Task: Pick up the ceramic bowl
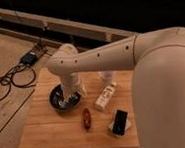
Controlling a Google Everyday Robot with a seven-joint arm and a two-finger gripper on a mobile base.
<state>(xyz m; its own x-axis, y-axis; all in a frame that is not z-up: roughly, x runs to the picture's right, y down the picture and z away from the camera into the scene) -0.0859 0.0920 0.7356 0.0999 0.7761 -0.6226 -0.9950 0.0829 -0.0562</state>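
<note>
The ceramic bowl [58, 99] is a dark round shallow bowl with a glossy pale-streaked inside. It sits on the left part of the wooden table [47, 129]. My gripper [67, 97] points straight down above the bowl from the white arm [99, 60]. The wrist hides the right part of the bowl and the fingertips.
On the table are a white rectangular packet [104, 96], a small brown-red object [86, 118], a black device on a white base [119, 122] and a small white cup [106, 78] behind the arm. A power strip [30, 57] and cables [4, 83] lie on the floor at left.
</note>
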